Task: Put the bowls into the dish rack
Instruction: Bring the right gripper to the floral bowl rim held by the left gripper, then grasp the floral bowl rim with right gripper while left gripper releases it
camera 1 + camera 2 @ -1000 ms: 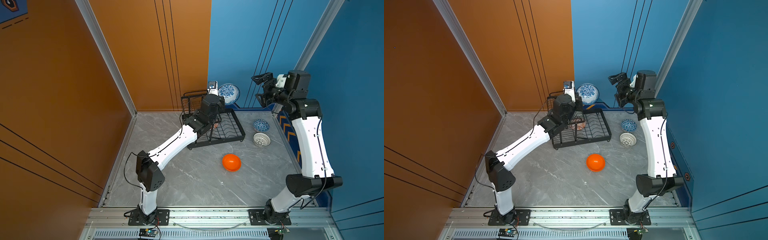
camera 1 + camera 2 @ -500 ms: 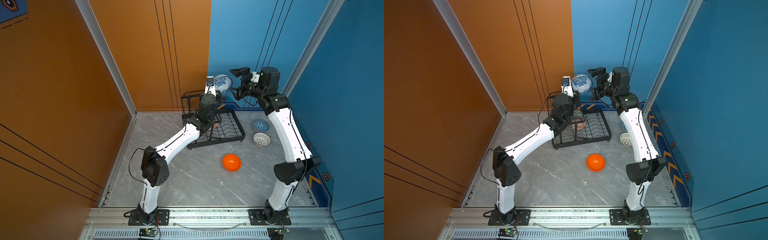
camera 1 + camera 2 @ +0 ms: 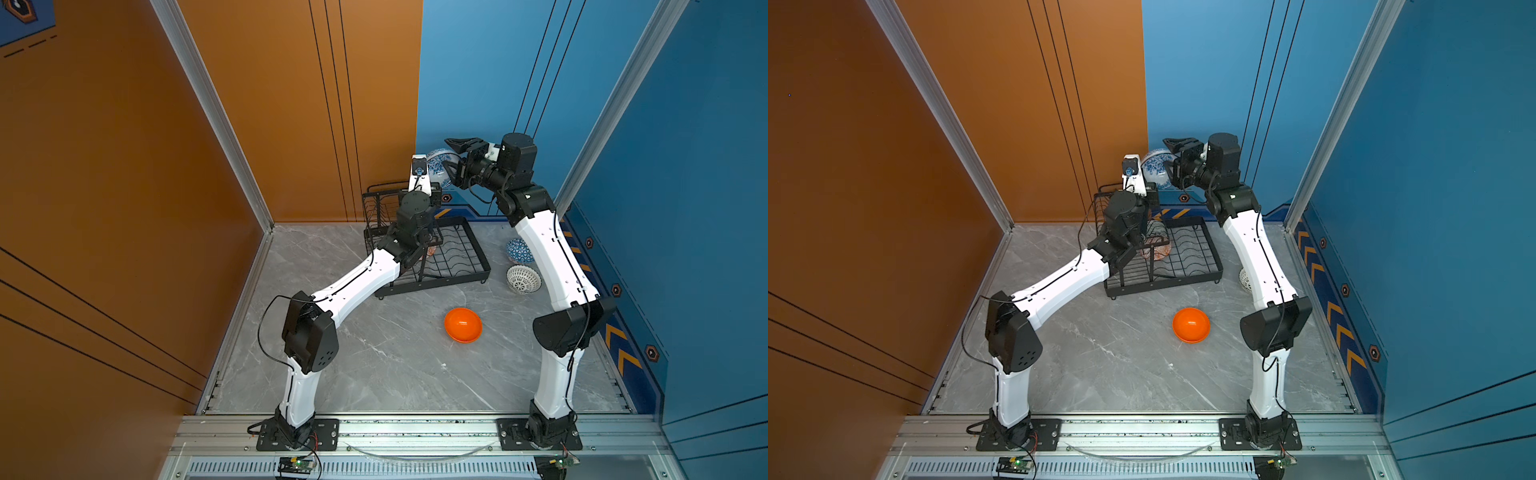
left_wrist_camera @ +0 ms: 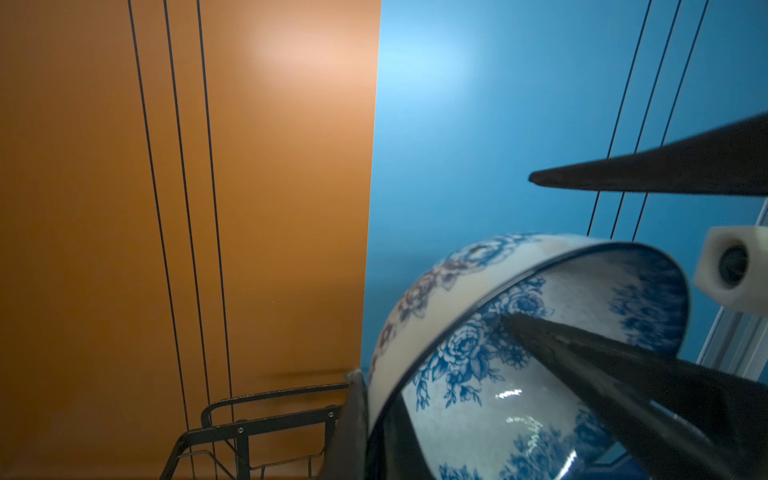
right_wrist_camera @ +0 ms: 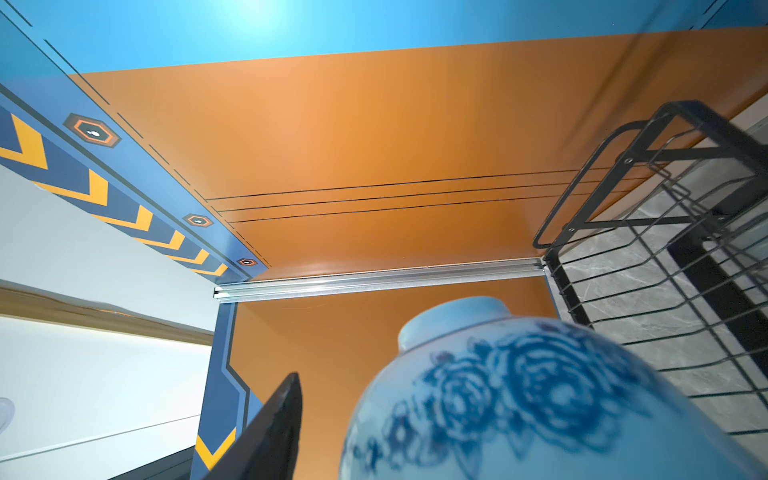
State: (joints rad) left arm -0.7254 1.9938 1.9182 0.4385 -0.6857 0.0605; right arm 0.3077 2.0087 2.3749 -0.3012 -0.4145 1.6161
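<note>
Backdrop: blue wall.
Your left jaws: clamped on floral bowl rim.
Your right jaws: half-open, astride its side.

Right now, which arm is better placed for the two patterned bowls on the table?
Probably right: triangle bowl and lattice bowl lie beside it; left gripper is shut on the floral bowl.

Floral bowl is blue-white, orange bowl plain glossy, rack black.
</note>
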